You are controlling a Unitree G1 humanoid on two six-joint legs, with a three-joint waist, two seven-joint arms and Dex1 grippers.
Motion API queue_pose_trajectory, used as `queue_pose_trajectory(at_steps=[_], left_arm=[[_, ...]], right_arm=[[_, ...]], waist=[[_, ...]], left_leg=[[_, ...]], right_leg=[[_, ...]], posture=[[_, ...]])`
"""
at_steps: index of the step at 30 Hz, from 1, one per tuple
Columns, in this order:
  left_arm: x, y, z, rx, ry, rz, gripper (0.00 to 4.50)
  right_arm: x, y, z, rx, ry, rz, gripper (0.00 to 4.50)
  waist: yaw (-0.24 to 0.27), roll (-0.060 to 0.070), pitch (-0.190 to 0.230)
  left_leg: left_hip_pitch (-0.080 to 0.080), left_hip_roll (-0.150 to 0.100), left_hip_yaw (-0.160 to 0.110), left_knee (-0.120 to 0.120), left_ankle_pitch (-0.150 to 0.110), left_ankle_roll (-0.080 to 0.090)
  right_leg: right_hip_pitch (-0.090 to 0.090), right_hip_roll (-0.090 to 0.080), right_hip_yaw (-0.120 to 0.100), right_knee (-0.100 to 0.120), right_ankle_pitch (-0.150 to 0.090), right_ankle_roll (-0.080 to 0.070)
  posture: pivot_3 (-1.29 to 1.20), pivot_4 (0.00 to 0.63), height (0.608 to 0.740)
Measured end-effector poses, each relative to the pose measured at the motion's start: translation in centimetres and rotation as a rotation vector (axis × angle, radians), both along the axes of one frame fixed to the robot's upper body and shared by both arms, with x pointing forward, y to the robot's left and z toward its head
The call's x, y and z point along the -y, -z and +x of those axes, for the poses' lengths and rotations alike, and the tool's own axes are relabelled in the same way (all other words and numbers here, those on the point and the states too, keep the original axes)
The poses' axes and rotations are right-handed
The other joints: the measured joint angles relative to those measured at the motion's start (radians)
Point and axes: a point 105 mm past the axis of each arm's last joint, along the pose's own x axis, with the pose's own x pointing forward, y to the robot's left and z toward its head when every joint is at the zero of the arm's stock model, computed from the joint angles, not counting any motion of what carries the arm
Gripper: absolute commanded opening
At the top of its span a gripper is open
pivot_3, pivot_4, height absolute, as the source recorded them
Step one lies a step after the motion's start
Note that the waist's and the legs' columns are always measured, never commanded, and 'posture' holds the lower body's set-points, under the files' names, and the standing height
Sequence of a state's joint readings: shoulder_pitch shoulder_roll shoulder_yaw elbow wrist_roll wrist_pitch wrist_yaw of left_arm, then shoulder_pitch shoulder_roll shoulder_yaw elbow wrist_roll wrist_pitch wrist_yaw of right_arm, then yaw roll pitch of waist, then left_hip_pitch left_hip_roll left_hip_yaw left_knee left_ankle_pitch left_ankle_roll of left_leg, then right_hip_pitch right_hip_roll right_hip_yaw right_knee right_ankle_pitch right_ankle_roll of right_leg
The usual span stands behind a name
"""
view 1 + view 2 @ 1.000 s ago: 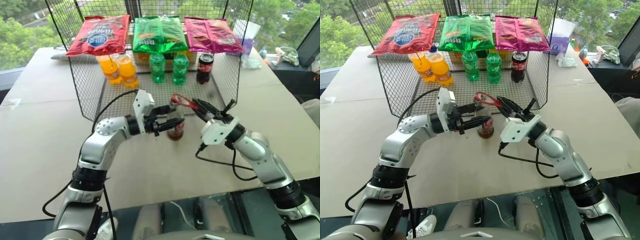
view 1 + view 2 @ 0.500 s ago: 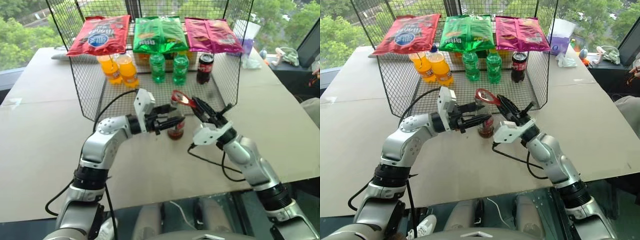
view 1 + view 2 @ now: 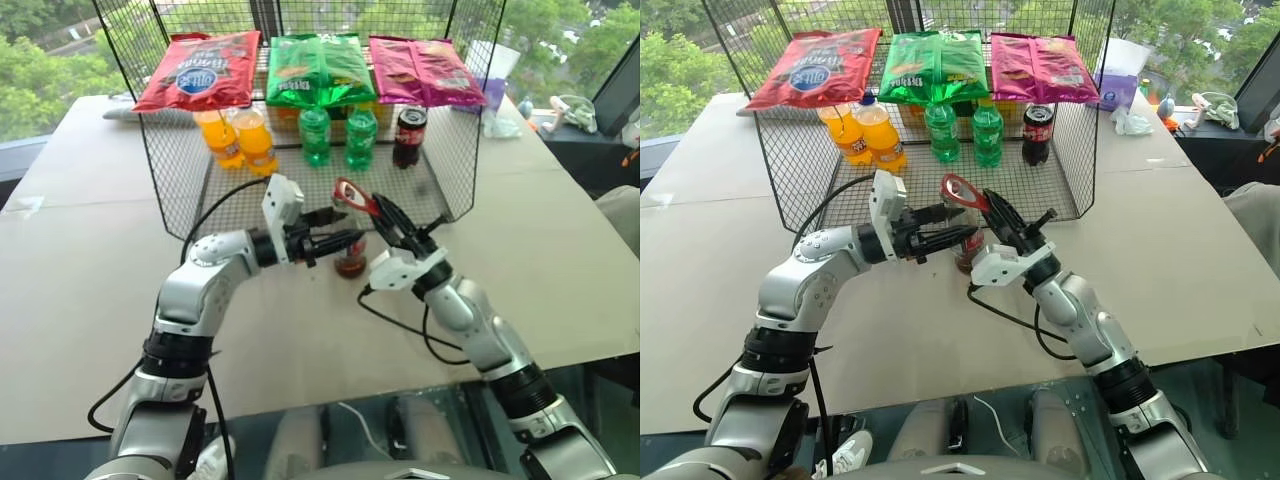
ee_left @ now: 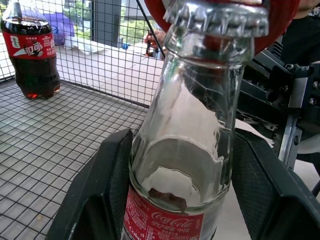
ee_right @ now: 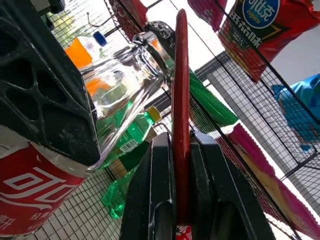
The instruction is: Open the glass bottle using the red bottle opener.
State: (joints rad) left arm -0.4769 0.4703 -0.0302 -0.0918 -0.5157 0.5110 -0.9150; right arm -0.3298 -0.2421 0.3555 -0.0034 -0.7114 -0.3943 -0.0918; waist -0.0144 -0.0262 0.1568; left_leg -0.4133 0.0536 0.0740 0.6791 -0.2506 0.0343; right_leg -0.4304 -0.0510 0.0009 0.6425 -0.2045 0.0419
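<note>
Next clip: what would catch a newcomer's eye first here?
At the table's middle, the left gripper clamps the glass bottle while the right gripper holds the red bottle opener at its cap. Behind them, a wire basket holds bright snack bags and soda bottles.

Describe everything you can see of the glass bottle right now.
The glass bottle is small and clear, standing upright on the table just in front of the wire basket. A little brown liquid sits at its bottom, and a red label with white lettering wraps its body. Its crown cap is on. The left gripper holds the body, one finger on either side. The red bottle opener, clamped in the right gripper, has its ring at the cap.
</note>
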Motion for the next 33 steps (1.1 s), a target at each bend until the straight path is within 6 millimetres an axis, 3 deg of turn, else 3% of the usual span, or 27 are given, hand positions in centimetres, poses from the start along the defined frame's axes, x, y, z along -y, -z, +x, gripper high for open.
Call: queue_pose_trajectory(at_steps=[8,13,33], left_arm=[[0.1,-0.1,0.2,-0.005,0.002,0.004,2.28],[0.7,0.0,0.5,-0.001,0.021,0.031,2.28],[1.8,0.5,0.6,0.047,0.066,0.047,2.28]], right_arm=[[0.4,0.0,0.2,0.072,0.07,-0.056,0.0],[1.6,-0.7,0.4,0.141,0.114,-0.182,0.0],[4.2,-3.0,0.2,0.132,0.078,-0.489,0.0]], waist=[[0.0,0.0,0.0],[0.001,0.0,-0.001],[0.022,0.0,-0.002]], left_leg=[[0.0,0.0,0.0,0.0,0.0,0.0],[0.001,0.0,0.0,0.001,0.0,0.0],[0.003,-0.002,-0.004,0.005,0.0,0.0]], right_leg=[[0.0,0.0,0.0,0.0,0.0,0.0],[0.001,0.0,0.0,0.0,0.0,0.0],[0.007,0.0,0.0,0.0,-0.001,0.002]], posture=[[0.0,0.15,0.74],[0.0,0.15,0.74],[0.0,0.15,0.74]])
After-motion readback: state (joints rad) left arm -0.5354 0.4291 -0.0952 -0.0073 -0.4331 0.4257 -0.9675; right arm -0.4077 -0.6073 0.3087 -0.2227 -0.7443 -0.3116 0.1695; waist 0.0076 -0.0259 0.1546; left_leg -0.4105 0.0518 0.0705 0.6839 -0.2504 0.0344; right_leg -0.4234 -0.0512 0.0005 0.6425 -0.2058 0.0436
